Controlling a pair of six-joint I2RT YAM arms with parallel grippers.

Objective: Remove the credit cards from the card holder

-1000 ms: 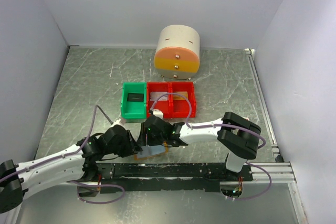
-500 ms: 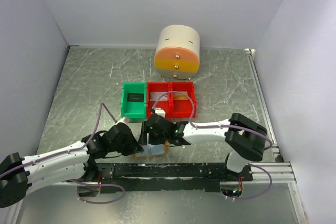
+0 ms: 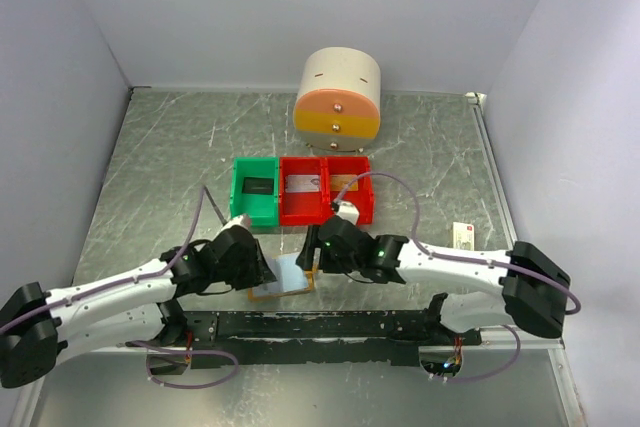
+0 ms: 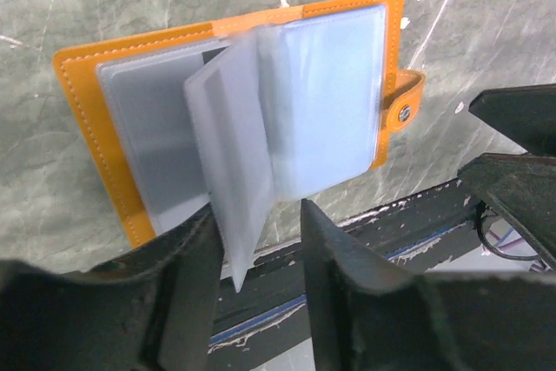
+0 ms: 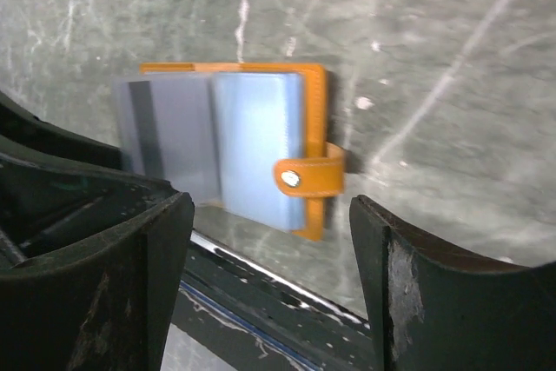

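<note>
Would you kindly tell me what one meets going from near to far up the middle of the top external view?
The black mounting rail → open card holder → red bin → round drawer unit.

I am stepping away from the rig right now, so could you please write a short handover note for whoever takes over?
Left gripper: open, with a loose sleeve standing between its fingers.
Right gripper: open, hovering by the holder, holding nothing.
Holder: unsnapped, lying open between the two grippers.
Done: holder opened.
Left: a grey card with a dark stripe sits in a sleeve and needs pulling out. The gold card is in the right compartment of the red bin.
</note>
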